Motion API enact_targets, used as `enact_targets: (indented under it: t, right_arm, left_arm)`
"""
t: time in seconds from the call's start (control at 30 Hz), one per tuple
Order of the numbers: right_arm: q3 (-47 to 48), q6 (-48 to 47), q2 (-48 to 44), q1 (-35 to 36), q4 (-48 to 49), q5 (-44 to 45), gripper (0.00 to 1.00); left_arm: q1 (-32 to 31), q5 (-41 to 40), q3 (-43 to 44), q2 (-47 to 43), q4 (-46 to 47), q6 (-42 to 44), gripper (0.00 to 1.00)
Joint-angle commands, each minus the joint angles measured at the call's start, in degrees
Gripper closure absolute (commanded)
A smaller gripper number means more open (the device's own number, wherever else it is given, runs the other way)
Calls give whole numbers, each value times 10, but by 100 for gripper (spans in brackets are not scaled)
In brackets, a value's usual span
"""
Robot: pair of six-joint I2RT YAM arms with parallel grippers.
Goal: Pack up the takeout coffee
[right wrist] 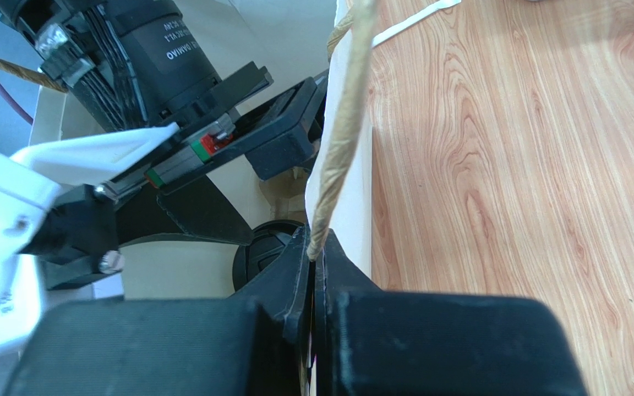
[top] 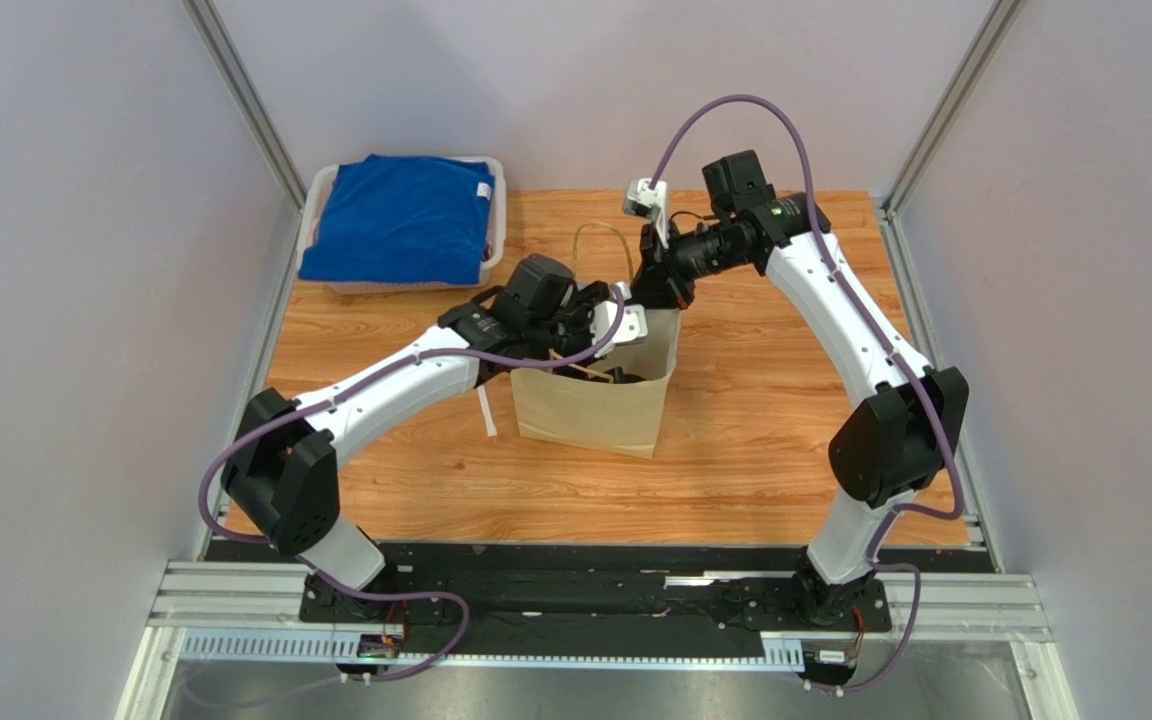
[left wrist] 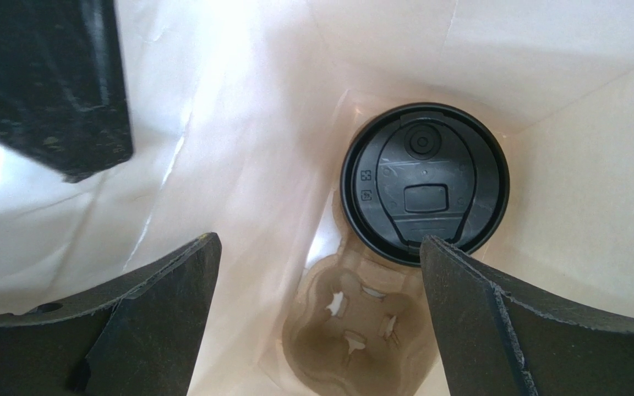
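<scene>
1. Matte black fingers (left wrist: 155, 313) of the left gripper (left wrist: 316, 243) fill the bottom of the left wrist view. They are spread wide with nothing between them, and the claw hangs inside the paper bag (top: 597, 405).
2. Just beyond the fingertips, at the bottom of the bag, stands the takeout coffee (left wrist: 424, 186). From above only its round black plastic lid shows, smooth and glossy, with a moulded sip tab and a small vent circle.
3. It sits upright in one socket of a grey-brown moulded pulp tray (left wrist: 353, 322), which looks rough and fibrous; the neighbouring socket is empty.
4. Around them rise the bag's pale paper walls, lightly creased and glowing where light passes through.
5. At the bag's rim the right gripper (right wrist: 314, 260) is pressed together, pinching the paper edge at the foot of the twisted cord handle (right wrist: 341, 140). It appears to be holding the mouth open.
6. As I judge it, the coffee is already packed and free of the claw, so the step in hand is the withdrawal. The left arm needs a straight lift clear of the thin walls and the handle, with the rim let go first.
7. Outside lies the wood-grain table (right wrist: 502, 165), with a folded blue cloth (top: 402, 218) in a white bin (top: 324, 188) at the far left corner.
</scene>
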Motion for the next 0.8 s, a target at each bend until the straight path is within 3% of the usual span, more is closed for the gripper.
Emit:
enact_targets:
  t: [0.0, 0.43, 0.77]
  right_arm:
    - [-6, 1, -32, 8, 9, -6, 100]
    - [-38, -32, -64, 12, 31, 5, 100]
    - [-46, -45, -68, 11, 29, 18, 100]
  left_arm:
    - [4, 18, -5, -36, 46, 9, 1]
    - [4, 41, -46, -78, 102, -3, 1]
    - [23, 45, -9, -87, 91, -71, 2]
